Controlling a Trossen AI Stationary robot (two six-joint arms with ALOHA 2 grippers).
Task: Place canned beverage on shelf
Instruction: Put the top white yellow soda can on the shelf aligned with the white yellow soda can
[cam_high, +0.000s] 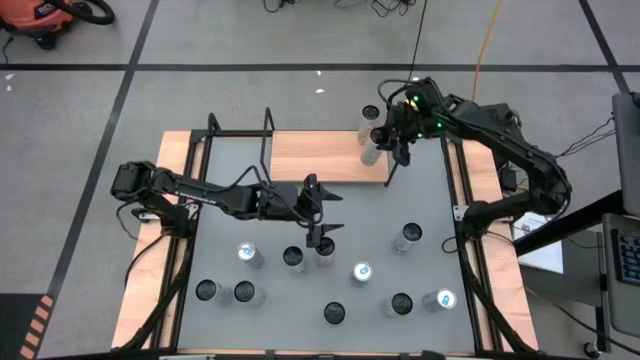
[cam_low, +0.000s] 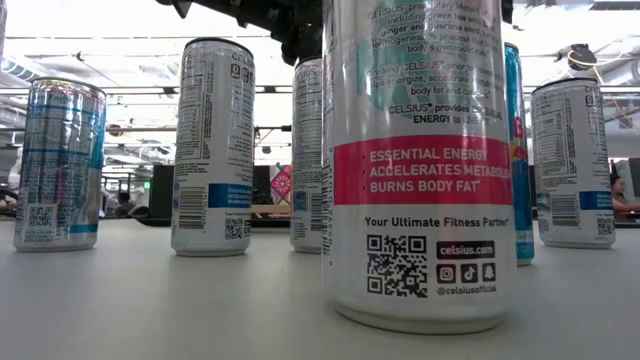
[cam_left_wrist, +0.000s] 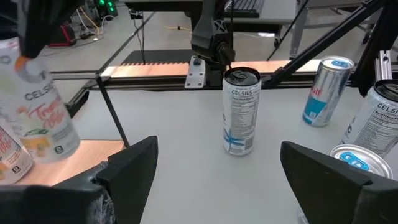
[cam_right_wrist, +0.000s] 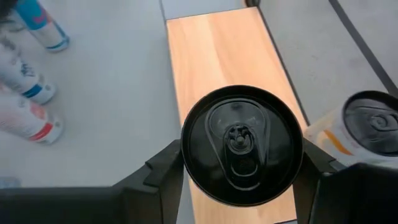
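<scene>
Shelf: small rectangular light-wood board with a thin black rod frame, lying at the far edge of the grey tabletop with wooden side rails; its bare wood also fills the middle of the right wrist view.
Held can: slim white beverage can with a black lid and pull tab, upright, over the right end of the shelf board; in the high view it shows as a pale cylinder at that end.
Right gripper: above the shelf's right end, its two dark fingers pressed against opposite sides of the held can, closed part-way around it.
Neighbouring can: second black-lidded white can with an orange band, just beside the held can, at the shelf's right end.
Left gripper: over the tabletop in front of the shelf, jaws spread wide, nothing between them; its fingers frame the view.
Facing can: white can with blue print and a black lid, upright on the tabletop, well apart from the left gripper.
Remaining cans: a scattered group of upright cans on the tabletop, on the side away from the shelf.
</scene>
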